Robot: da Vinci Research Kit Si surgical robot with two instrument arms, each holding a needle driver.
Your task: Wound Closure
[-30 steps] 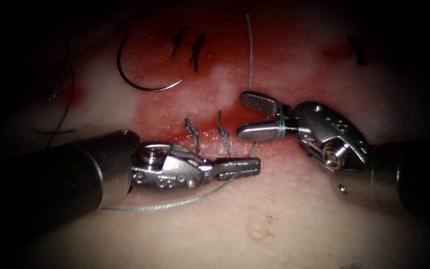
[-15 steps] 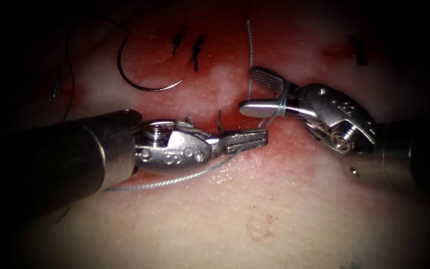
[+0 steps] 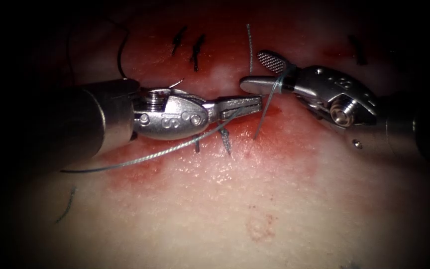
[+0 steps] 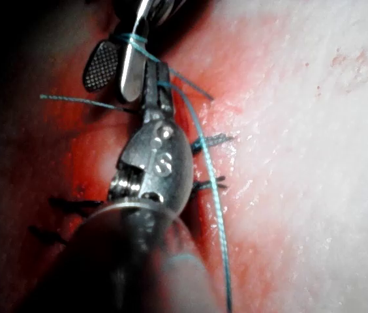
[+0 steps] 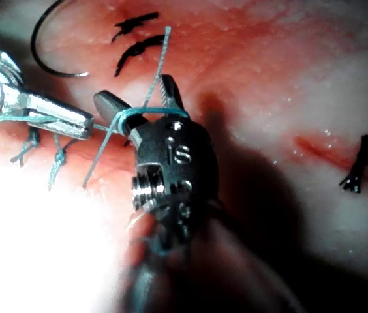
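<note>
- The tissue (image 3: 255, 209) lies pale and glistening under me, soaked with red fluid (image 3: 274, 142) along the cut (image 3: 210, 107), which I take as my landmark.
- My left fingers (image 3: 242, 103) lie over the cut, closed on the thread (image 3: 160, 154), which trails away from them across the tissue on the near side of the cut.
- My right fingers (image 3: 261, 69) gape wide just past the cut's right end, gripping nothing; the thread is looped around them.
- The needle (image 5: 50, 49) lies free on the tissue beyond the cut, toward its left, not in the tissue.
- Two finished stitches (image 3: 225, 139) cross the cut beneath my left fingers.
- Dark older stitches (image 3: 187, 45) sit farther beyond the cut.
</note>
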